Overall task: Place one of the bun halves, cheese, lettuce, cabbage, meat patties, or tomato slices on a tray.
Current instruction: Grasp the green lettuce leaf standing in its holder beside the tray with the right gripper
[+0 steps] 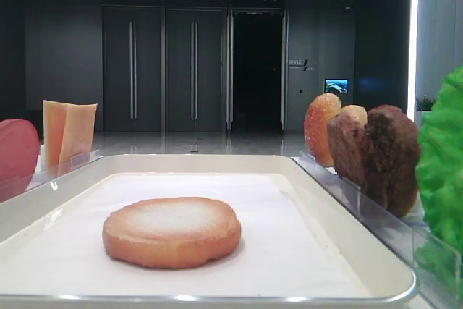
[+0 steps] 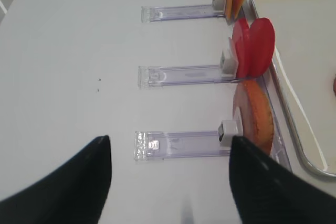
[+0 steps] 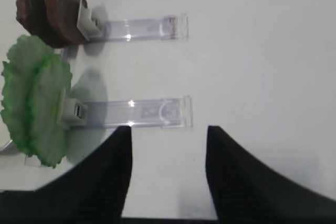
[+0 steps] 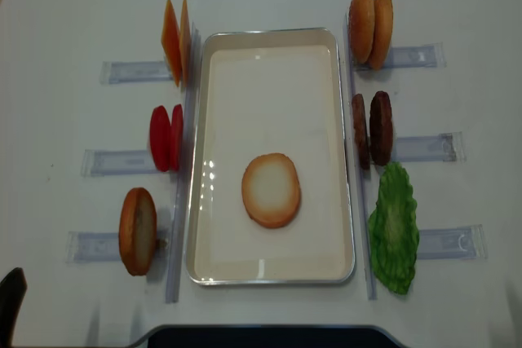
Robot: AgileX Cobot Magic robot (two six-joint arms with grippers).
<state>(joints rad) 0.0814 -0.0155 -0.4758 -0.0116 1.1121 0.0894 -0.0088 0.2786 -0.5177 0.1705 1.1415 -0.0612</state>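
A bun half [image 4: 271,190] lies pale face up on the paper liner of the tray [image 4: 196,160]. Other bun halves [image 4: 370,27] stand on edge at the back right, and one [image 4: 137,231] at the front left. Cheese [image 4: 176,41] and tomato slices [image 4: 165,138] stand left of the tray. Meat patties [image 4: 371,129] and lettuce [image 4: 394,227] stand to its right. Cabbage is out of view. My left gripper [image 2: 169,139] is open over bare table beside the front-left bun [image 2: 257,116]. My right gripper [image 3: 169,128] is open and empty near the lettuce [image 3: 34,100].
Clear plastic holders [image 4: 418,147] run outward from each food item on both sides of the tray. One holder [image 3: 142,113] lies just ahead of my right fingers, another [image 2: 178,144] between my left fingers. The white table reaches past them.
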